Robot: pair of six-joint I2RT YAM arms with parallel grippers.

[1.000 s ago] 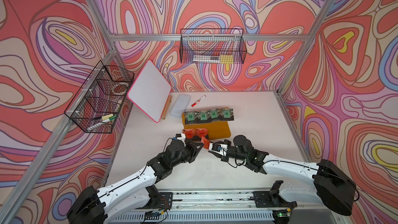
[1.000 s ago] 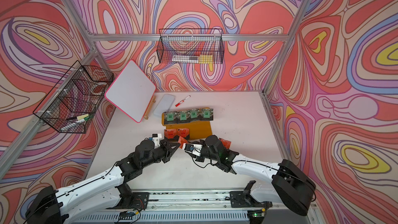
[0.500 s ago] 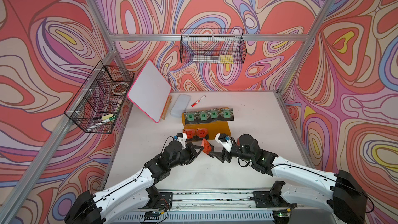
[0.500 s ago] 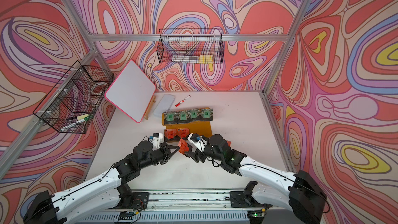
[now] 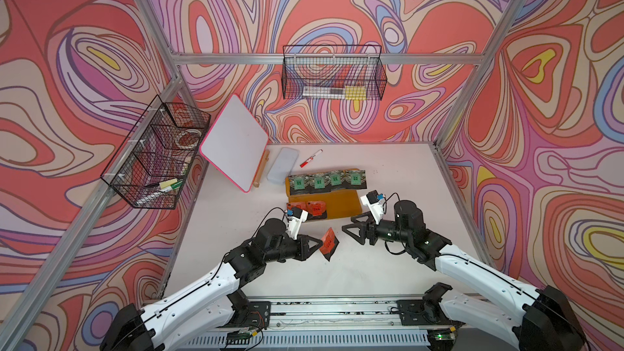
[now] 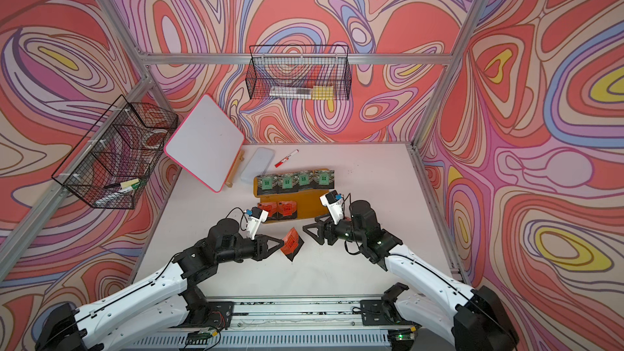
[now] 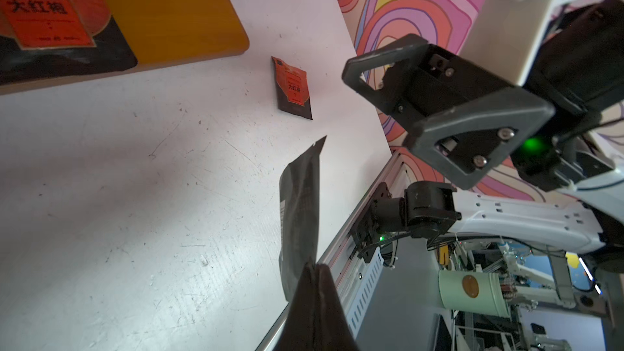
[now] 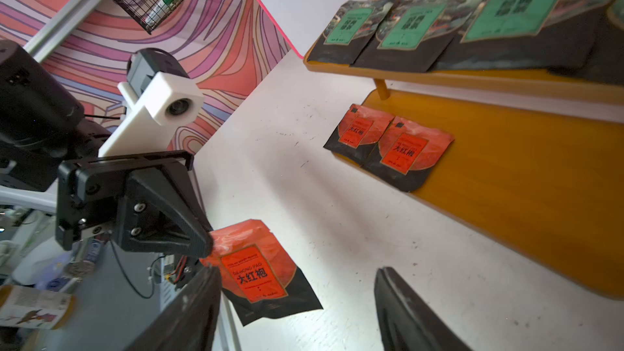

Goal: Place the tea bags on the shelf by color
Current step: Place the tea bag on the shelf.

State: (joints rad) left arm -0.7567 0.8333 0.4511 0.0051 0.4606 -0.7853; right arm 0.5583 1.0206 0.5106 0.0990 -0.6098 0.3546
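Note:
My left gripper (image 5: 319, 243) is shut on an edge of an orange-red tea bag (image 5: 329, 244), which hangs above the table in front of the shelf (image 5: 342, 204). In the left wrist view its black back (image 7: 300, 204) shows edge-on. My right gripper (image 5: 347, 231) stands open just right of it, apart from it, with the tea bag (image 8: 256, 271) beside one of its fingers. Several green tea bags (image 5: 326, 180) lie on the upper board. Two orange-red ones (image 5: 307, 208) lie on the lower board's left end. Another orange-red tea bag (image 7: 292, 87) lies on the table beyond.
A pink-edged whiteboard (image 5: 233, 143) leans at the back left, with a translucent case (image 5: 283, 165) and a red marker (image 5: 310, 158) beside it. Black wire baskets hang on the back wall (image 5: 332, 72) and the left wall (image 5: 155, 157). The right half of the lower board is bare.
The two grippers met at the orange-red tea bag. My right gripper opened, let go and drew back to the right. My left gripper keeps the bag.

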